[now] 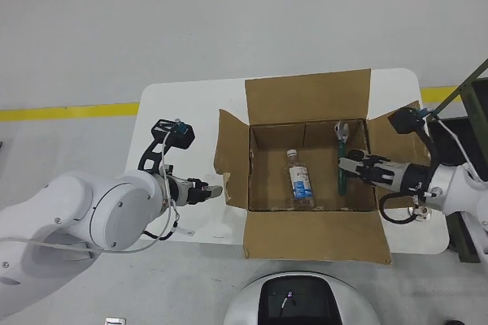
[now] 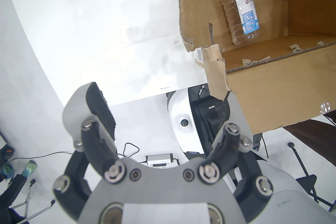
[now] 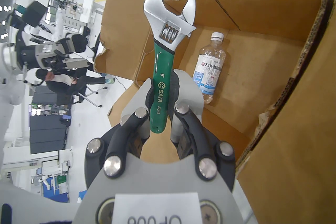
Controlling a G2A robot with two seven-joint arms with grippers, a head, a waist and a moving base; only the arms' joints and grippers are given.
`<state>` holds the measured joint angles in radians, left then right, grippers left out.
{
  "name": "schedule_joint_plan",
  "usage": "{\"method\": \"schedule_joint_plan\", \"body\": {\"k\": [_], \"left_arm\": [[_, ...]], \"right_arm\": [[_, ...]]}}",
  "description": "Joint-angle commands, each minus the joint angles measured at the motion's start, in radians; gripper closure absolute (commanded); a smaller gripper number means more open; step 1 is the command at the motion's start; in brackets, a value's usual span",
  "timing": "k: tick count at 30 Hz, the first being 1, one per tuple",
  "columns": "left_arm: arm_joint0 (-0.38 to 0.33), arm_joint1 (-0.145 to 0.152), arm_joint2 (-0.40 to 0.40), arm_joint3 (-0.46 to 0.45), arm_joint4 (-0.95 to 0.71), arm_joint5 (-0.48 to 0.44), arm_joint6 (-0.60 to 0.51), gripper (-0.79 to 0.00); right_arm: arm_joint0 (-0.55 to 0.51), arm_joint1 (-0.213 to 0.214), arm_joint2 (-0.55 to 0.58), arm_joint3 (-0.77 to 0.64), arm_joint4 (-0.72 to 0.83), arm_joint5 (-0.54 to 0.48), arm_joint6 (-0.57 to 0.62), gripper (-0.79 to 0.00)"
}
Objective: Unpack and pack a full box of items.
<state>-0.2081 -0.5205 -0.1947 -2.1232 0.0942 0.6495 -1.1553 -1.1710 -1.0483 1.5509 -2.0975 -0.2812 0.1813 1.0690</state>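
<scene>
Open cardboard box (image 1: 309, 236) sits mid-table, and the plastic bottle (image 1: 301, 183) lies flat on its floor, long axis front-to-back, cap toward the far wall. The right gripper (image 3: 161, 93) is clamped on the wrench (image 3: 168, 33) handle over the box's right side, parallel to the bottle and crosswise to the nearer arm. The left gripper (image 2: 160, 104), fingers apart and empty, hangs outside the left flap.

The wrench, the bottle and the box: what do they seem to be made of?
Wrench: shiny metal head, green handle probably plastic or rubber coating. Bottle: clear ribbed plastic, likely, with white cap. Box: brown corrugated cardboard; fluting shows at cut edges.
</scene>
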Motion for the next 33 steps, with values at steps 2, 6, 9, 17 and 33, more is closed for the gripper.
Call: {"method": "schedule_joint_plan", "body": {"k": [2, 6, 9, 17, 33], "left_arm": [[0.0, 0.0, 0.0, 0.0, 0.0, 0.0, 0.0, -0.785], [0.0, 0.0, 0.0, 0.0, 0.0, 0.0, 0.0, -0.785], [0.0, 0.0, 0.0, 0.0, 0.0, 0.0, 0.0, -0.785], [0.0, 0.0, 0.0, 0.0, 0.0, 0.0, 0.0, -0.785], [0.0, 0.0, 0.0, 0.0, 0.0, 0.0, 0.0, -0.785]], "right_arm": [[0.073, 0.003, -0.128, 0.036, -0.191, 0.008, 0.038, 0.0], [0.186, -0.004, -0.285, 0.123, -0.372, 0.025, 0.08, 0.0], [0.256, -0.017, -0.378, 0.195, -0.408, 0.048, 0.102, 0.0], [0.363, -0.044, -0.525, 0.343, -0.507, 0.095, 0.111, 0.0], [0.405, -0.074, -0.593, 0.465, -0.527, 0.112, 0.057, 0.0]]}}
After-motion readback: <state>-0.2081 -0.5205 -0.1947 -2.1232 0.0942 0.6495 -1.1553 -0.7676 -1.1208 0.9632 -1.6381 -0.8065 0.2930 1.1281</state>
